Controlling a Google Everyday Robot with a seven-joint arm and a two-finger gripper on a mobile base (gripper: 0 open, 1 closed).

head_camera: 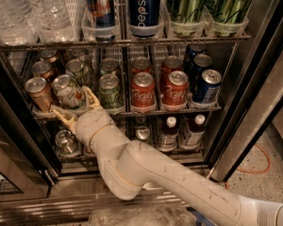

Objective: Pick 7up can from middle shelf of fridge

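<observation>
On the middle shelf [153, 112] of the fridge [254, 79], the 7up can [68, 89] stands at the front of its lane. The gripper [71, 101] sits astride its base, but the jaws are not clamped. Lifting it out remains.

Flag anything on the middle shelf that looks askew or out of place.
The 7up can, front of the middle shelf's second lane from the left, seems to lean left more than the green can beside it. The gripper sits right at its base. Other cans look upright; nothing spilled or dented.
</observation>
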